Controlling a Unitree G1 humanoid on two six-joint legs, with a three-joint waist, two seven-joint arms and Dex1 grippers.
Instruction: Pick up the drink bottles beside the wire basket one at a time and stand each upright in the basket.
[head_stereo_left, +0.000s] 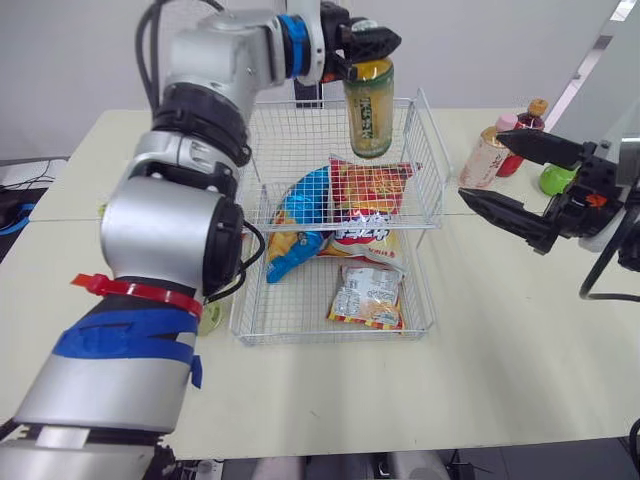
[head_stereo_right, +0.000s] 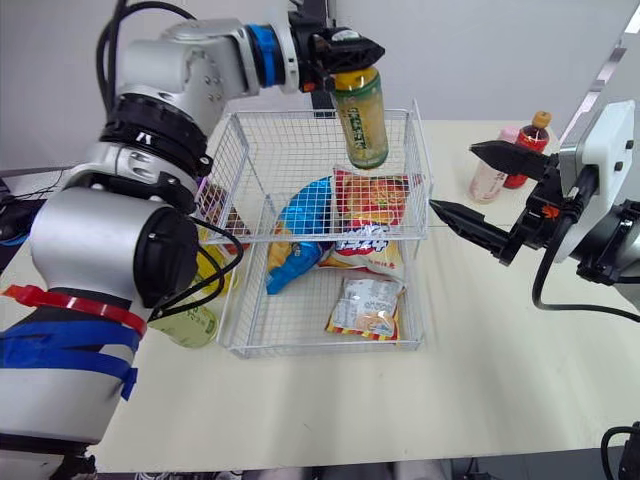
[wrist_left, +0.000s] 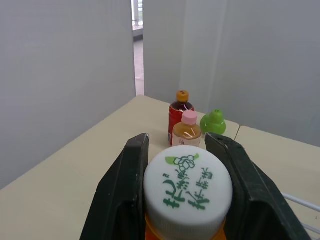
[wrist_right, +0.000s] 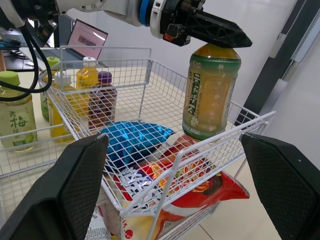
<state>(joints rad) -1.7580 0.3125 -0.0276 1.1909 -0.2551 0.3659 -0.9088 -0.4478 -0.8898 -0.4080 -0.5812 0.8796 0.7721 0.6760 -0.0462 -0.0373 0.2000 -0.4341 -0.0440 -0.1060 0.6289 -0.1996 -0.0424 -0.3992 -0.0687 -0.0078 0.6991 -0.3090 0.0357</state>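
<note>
The left gripper (head_stereo_left: 368, 45) was closed on the white cap of a green tea bottle (head_stereo_left: 370, 112), with one black finger on each side of the cap. The bottle had a yellow-green drink inside and a green label with printed characters. It hung upright over the far part of the wire basket (head_stereo_left: 427, 150), and its base was just above a red snack bag (head_stereo_left: 372, 185); it is not possible to tell if they touched. A blue snack bag (head_stereo_left: 302, 205) lay beside the red one. The left arm reached forward along the left side of the basket, with the wrist turned toward the right. The right gripper (head_stereo_left: 481, 165) was wide open and empty, near the basket's right side and pointing toward it.
</note>
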